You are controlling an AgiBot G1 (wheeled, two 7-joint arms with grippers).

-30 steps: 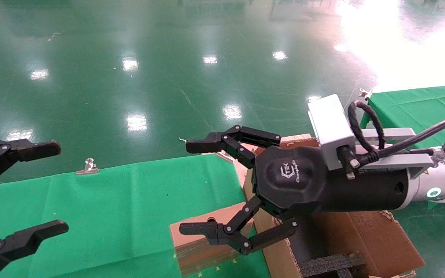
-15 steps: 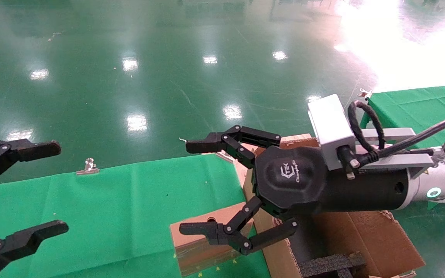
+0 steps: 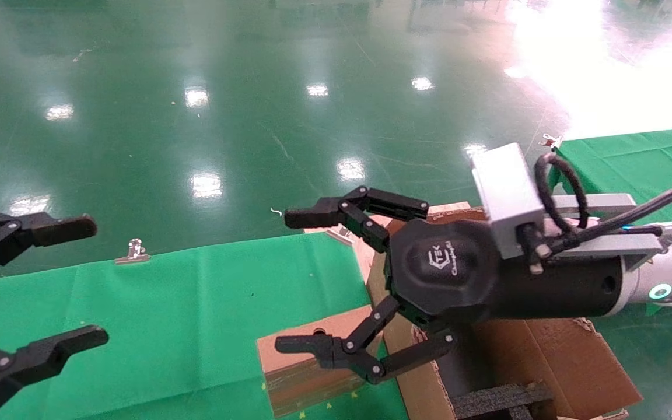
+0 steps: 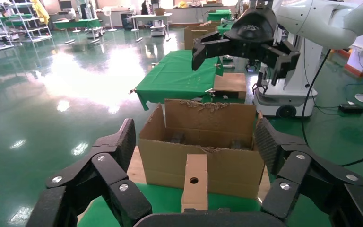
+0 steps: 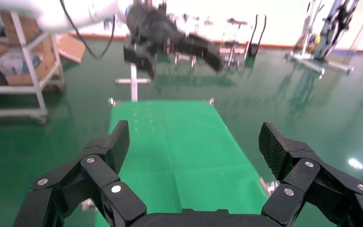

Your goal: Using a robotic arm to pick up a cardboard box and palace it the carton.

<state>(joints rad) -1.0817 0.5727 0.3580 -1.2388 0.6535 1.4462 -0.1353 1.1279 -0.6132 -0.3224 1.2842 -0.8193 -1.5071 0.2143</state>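
Cardboard, stiff and probably light, slick where taped: the cardboard box (image 3: pixel 307 364) stands on edge at six o'clock, touching the carton (image 3: pixel 546 361); grip its broad faces. Above it, right gripper (image 3: pixel 307 280) spread wide, empty. Left gripper (image 3: pixel 50 286) at nine o'clock, likewise wide.

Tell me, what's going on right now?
Right gripper open, above cardboard box. Left gripper open, empty. Box on table beside carton. Nothing blocking.

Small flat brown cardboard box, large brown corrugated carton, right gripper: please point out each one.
Small flat brown cardboard box (image 4: pixel 194 182): left wrist view, narrow face with the hole.
Large brown corrugated carton (image 4: pixel 170 161): left wrist view, front wall.
Right gripper (image 3: pixel 304 280): head view, between its open fingers.
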